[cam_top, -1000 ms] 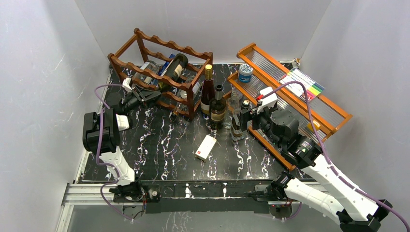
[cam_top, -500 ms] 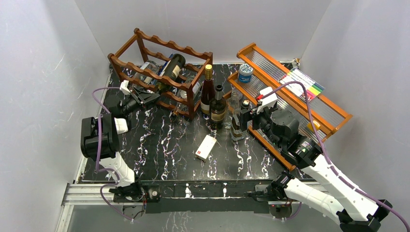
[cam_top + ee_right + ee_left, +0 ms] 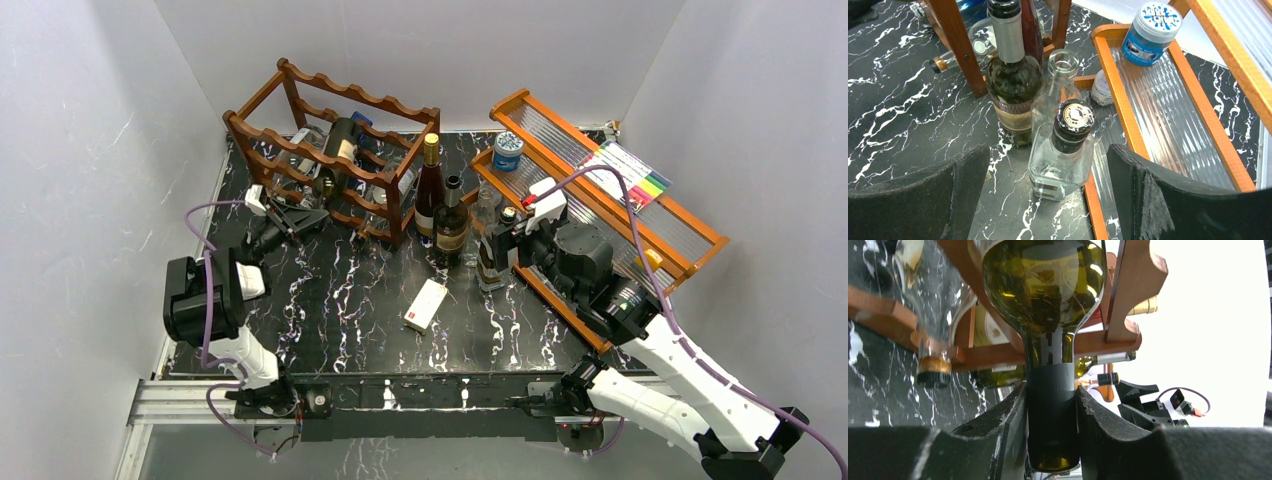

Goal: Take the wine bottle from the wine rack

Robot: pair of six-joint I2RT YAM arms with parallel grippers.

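Left gripper (image 3: 1052, 405) is clamped on the neck of the wine bottle (image 3: 1043, 290), right gripper (image 3: 1045, 150) wide open. Pull crooked and it'll likely snag the wine rack (image 3: 1133, 295) rail at upper right, or slip out.

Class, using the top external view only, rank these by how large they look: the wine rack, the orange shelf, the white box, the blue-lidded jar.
1. orange shelf and wine rack: too alike to rank.
2. white box.
3. blue-lidded jar, only slightly smaller than the box.
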